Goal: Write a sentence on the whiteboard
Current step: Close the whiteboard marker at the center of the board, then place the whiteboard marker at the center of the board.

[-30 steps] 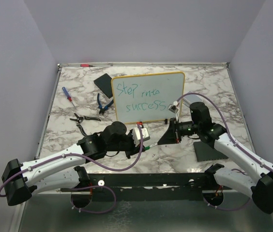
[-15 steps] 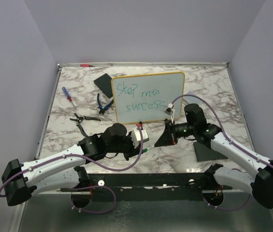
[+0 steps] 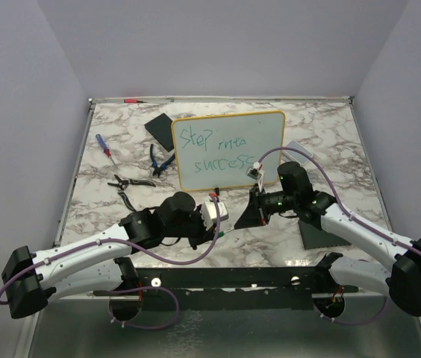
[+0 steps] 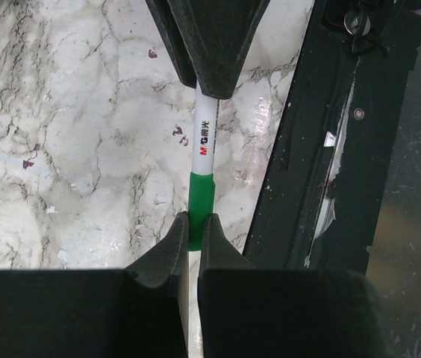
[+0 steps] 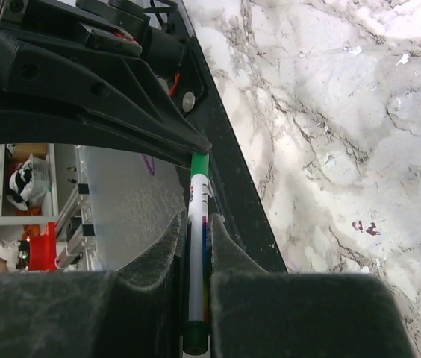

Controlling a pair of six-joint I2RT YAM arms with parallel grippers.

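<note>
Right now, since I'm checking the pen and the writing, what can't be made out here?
Left wrist view: the marker has its far end under the right gripper, its near end inside the left gripper.
Top view: the marker is almost wholly hidden between both grippers.
Top view: the whiteboard has its lower right corner behind the right arm; whether a full stop ends the sentence cannot be read.
</note>
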